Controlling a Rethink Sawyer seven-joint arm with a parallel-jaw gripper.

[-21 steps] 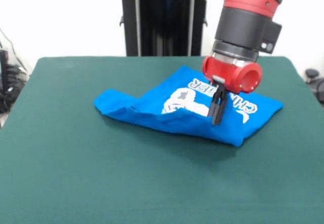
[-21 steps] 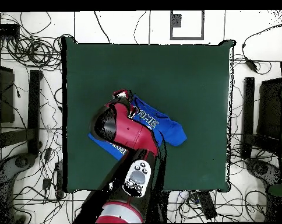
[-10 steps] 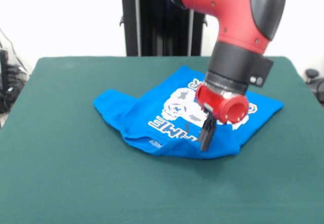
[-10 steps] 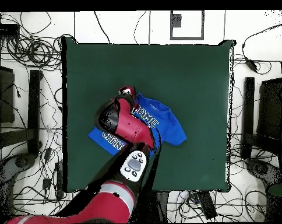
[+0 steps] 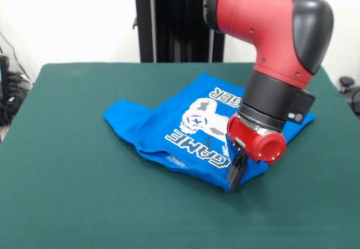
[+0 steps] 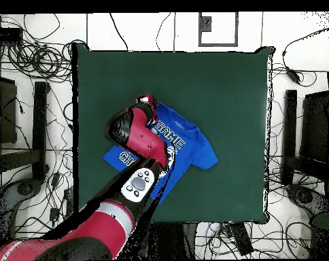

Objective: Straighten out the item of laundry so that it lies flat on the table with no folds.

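The item of laundry [image 5: 185,131] is a bright blue T-shirt lying print side up on the green table [image 5: 84,198]. The white controller and "GAME" lettering show. Its left sleeve end is bunched, and the right part is hidden behind the arm. My gripper [image 5: 234,177] points down at the shirt's near corner, its dark fingers shut on the hem there. In the overhead view the shirt [image 6: 191,146] spreads out to the right of the red arm. The arm covers the shirt's left part, and the gripper's tips are hidden under the wrist.
The table's [image 6: 221,88] far edge lies close to the shirt. Tangled cables [image 6: 31,58] cover the floor around the table, and dark stands [image 6: 289,136] flank its sides.
The gripper has moved toward the table's near edge and lower, dragging the shirt's hem with it. The fold has opened, so "GAME" and more of the print now show.
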